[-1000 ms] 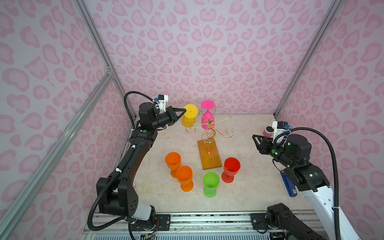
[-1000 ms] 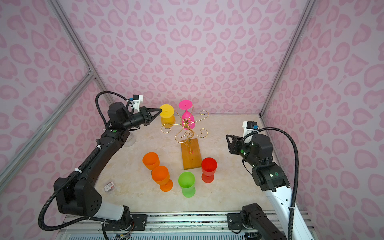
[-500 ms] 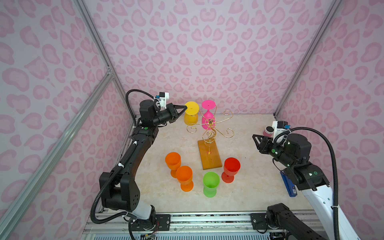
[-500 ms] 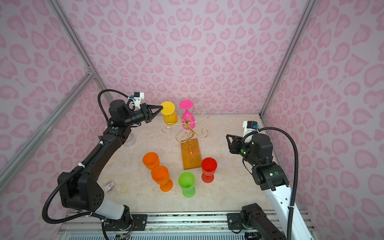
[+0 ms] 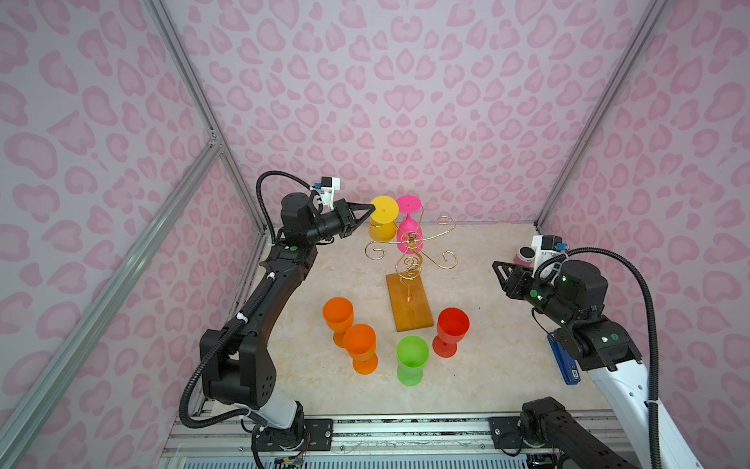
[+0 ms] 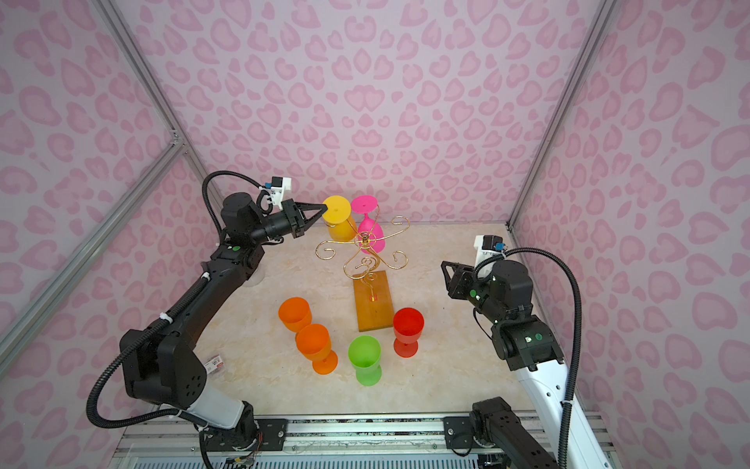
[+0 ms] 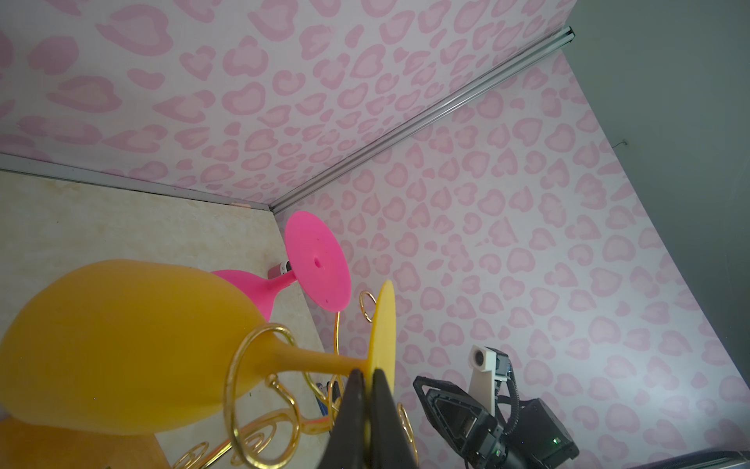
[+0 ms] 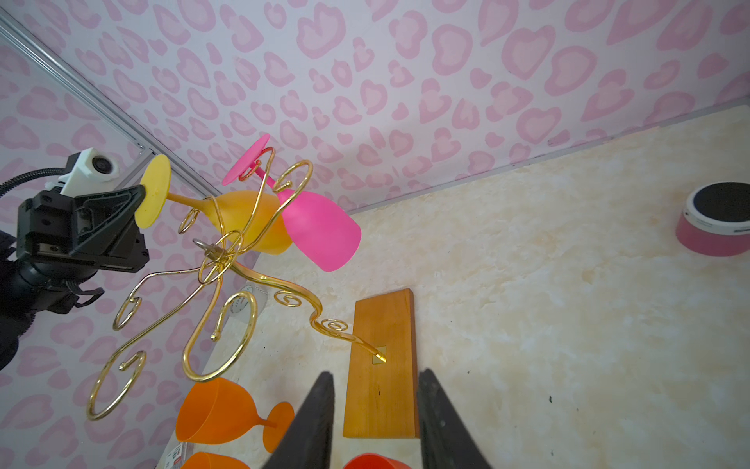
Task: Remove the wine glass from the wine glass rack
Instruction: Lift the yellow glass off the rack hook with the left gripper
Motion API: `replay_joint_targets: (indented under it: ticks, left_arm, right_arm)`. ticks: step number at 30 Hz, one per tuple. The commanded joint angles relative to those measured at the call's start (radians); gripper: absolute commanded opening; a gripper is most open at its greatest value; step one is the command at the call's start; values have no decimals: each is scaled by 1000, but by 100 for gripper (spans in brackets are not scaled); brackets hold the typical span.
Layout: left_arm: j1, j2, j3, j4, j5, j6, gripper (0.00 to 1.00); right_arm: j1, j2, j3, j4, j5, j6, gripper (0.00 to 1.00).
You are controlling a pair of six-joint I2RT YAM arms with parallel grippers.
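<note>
A yellow wine glass [image 5: 381, 232] [image 6: 340, 231] hangs upside down on the gold wire wine glass rack [image 5: 410, 260] [image 6: 367, 253], its stem through a scroll loop [image 7: 259, 337]. My left gripper [image 5: 371, 208] [image 6: 324, 209] [image 7: 367, 375] is shut on the edge of the glass's yellow foot disc. A pink wine glass [image 5: 410, 237] [image 7: 316, 260] [image 8: 320, 227] hangs beside it on another arm. My right gripper [image 5: 496, 266] [image 6: 444, 266] [image 8: 375, 375] hovers open and empty to the right of the rack's wooden base [image 8: 383, 377].
Two orange glasses [image 5: 339, 316] [image 5: 360, 345], a green one [image 5: 412, 357] and a red one [image 5: 451, 327] stand upright in front of the rack. A pink and black round thing [image 8: 718, 219] sits at the back right, a blue object [image 5: 562, 361] by the right arm.
My left gripper, shut on the yellow foot disc, has risen a little and shifted slightly right, taking the glass's foot with it. The right arm has not moved.
</note>
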Motion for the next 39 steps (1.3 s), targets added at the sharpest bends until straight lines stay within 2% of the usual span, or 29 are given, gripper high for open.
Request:
replay_joint_targets:
  ticks: [1,24,39]
  left_arm:
    - [-9,-8,-3,54,28,22,2]
    - [7,-150,-120,-82,50,143,2]
    - [144,-276,-140,-253,56,222,2]
  right_arm:
    - [-2,-4,-7,23,-8,2,35]
    - [-7,0,-15,34,-27,19,35]
    - [-14,1,-19,49,-35,19,36]
